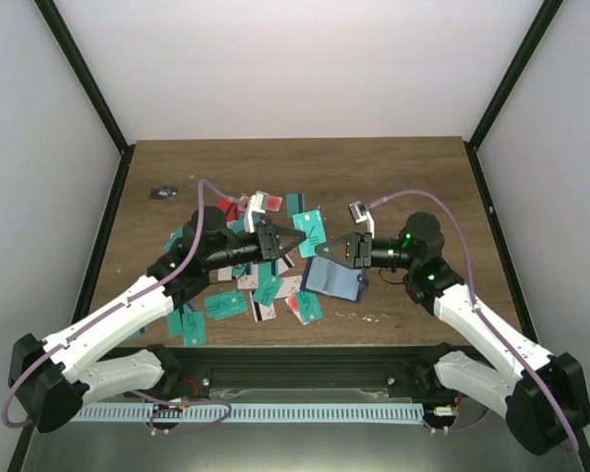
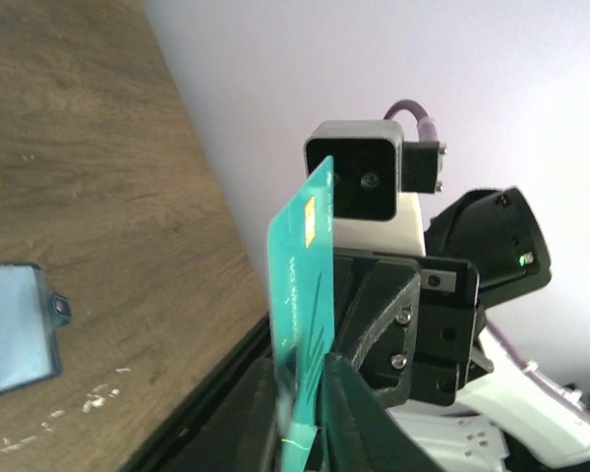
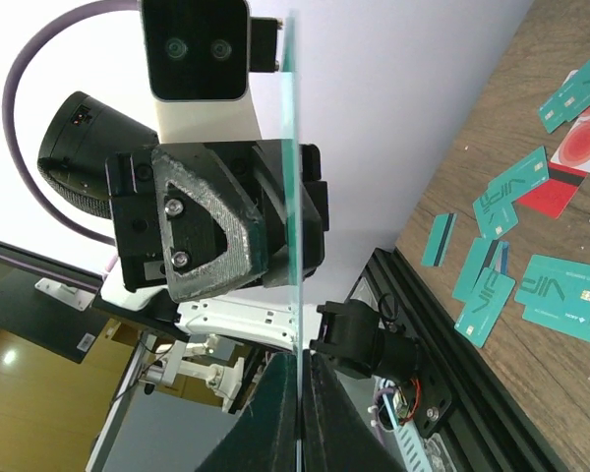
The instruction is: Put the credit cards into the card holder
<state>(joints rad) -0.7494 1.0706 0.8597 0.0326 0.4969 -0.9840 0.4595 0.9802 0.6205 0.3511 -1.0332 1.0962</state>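
Right, top view first: left tool (image 1: 278,242) and right tool (image 1: 334,248) nose to nose above the brown wooden counter (image 1: 403,187), sharing one thin teal plastic credit card (image 1: 312,229) in the air between them. Just below, lying flat near the front edge, the small dark navy folding card holder (image 1: 332,279). Off to the left, a loose scatter of teal, red and white cards (image 1: 226,305).

Over to the left wrist: card standing up between the left fingers (image 2: 359,423), jaws close about its lower end, but impossible to tell whether truly clamped or just short of contact. Card holder down at the left on the counter, apart from everything.

Right wrist now: card edge-on, a thin vertical line, pinched between the right fingers (image 3: 275,433), clenched on it.

Looks like a hand-over. Best played by holding the right pinch until sure of the left grip, then letting go cleanly, keeping the card square and bringing it down edge-first to the holder's slot.
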